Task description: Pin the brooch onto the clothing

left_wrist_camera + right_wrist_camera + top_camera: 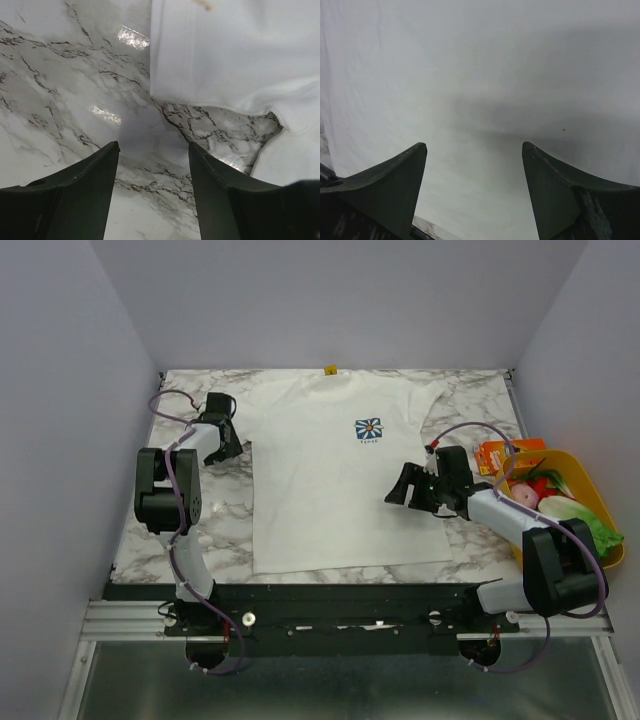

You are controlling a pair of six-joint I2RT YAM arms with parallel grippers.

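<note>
Status check, top view plus both wrist views.

Progress: judged to be at the very start. The clothing (330,490) lay flat and face up on the desk (200,530), collar at the far side, hem toward the arm bases. No pin could be seen fastened anywhere on it. The brooch itself could not be identified with confidence in any view. The left wrist view showed a small brownish mark (202,4) on the cloth at the top edge of the frame, but it was too cropped to say what it was. Finding the brooch, picking it up and fixing it to the fabric all appeared to remain.

Left pincer (224,452): jaws well apart, nothing between them. It hung over bare marble just beside the shirt's left sleeve and side edge.

Right pincer (398,485): jaws spread wide, also empty. It sat low over plain white cloth on the shirt's right side, below and right of the flower print (368,429).

Appearance of the clothing: white, short-sleeved and mostly smooth, with some rumpling at the right sleeve. It had a small blue-and-white print on the chest and a yellow neck label (330,369). A yellow basket (565,454) of toy produce stood off the right edge of the desk area, near the right arm.
</note>
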